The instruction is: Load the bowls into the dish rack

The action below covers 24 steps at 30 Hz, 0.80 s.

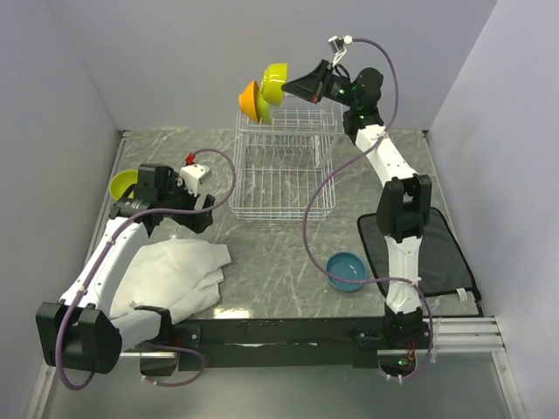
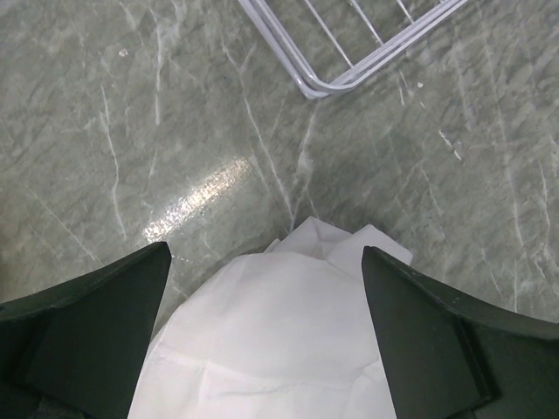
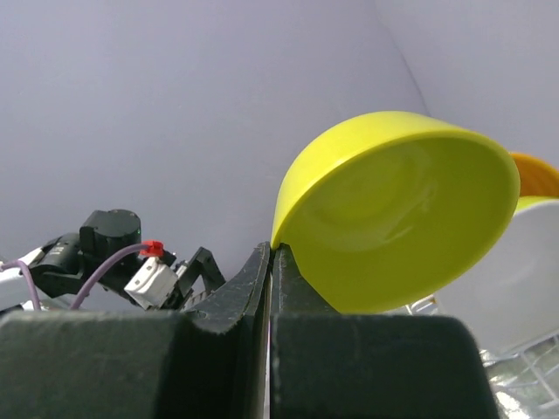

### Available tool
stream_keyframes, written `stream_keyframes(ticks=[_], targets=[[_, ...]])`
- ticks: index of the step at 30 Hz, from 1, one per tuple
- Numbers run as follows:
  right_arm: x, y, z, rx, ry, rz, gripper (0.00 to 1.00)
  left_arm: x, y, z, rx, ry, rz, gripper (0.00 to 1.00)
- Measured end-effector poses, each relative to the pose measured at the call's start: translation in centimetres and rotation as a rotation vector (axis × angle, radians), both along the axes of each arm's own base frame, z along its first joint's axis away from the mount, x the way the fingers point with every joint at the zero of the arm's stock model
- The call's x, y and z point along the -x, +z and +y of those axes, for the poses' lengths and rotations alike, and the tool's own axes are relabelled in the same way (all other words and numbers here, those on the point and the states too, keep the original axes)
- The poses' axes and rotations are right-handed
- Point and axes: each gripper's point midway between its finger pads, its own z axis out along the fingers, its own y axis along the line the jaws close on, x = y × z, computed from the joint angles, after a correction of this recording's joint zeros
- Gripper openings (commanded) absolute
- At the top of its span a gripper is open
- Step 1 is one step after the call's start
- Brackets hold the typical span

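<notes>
My right gripper (image 1: 295,85) is shut on the rim of a lime bowl (image 1: 275,81), held tilted above the far left corner of the white wire dish rack (image 1: 284,188). In the right wrist view the fingertips (image 3: 262,262) pinch the lime bowl's (image 3: 402,209) edge. An orange bowl (image 1: 251,101) stands on edge in the rack's raised tier; it also shows in the right wrist view (image 3: 537,175), with a pale white bowl (image 3: 515,279) beside it. My left gripper (image 2: 266,323) is open and empty over a white cloth (image 2: 271,349). A blue bowl (image 1: 347,271) and a lime bowl (image 1: 123,183) sit on the table.
The white cloth (image 1: 175,275) lies crumpled at the near left. A black mat (image 1: 441,253) lies at the right under the right arm. Grey walls close in the table on three sides. The rack's near left corner (image 2: 319,85) shows in the left wrist view.
</notes>
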Motion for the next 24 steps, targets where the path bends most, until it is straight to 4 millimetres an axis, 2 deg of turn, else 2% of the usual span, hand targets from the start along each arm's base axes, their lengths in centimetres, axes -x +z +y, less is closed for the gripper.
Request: stream_keyframes(ticks=[8,12,17,24], targets=[[-0.1,1.5,-0.9,-0.013,0.005,-0.048,0.0,-0.4,-0.9,0.5,-0.031,0.015,0.035,0.98],[-0.3,1.4,-1.4,-0.007,0.008,-0.051,0.0,-0.5,-1.6,0.5,-0.038,0.018,0.056,0.98],[-1.4,-0.4,-1.5,0.012,0.019,-0.036,0.0,-0.9,-1.6,0.5,-0.041,0.019,0.063,0.98],[-3.0,-4.0,-1.3,0.031,0.027,0.042,0.0,-1.4,-1.4,0.7,-0.05,0.029,0.052,0.98]])
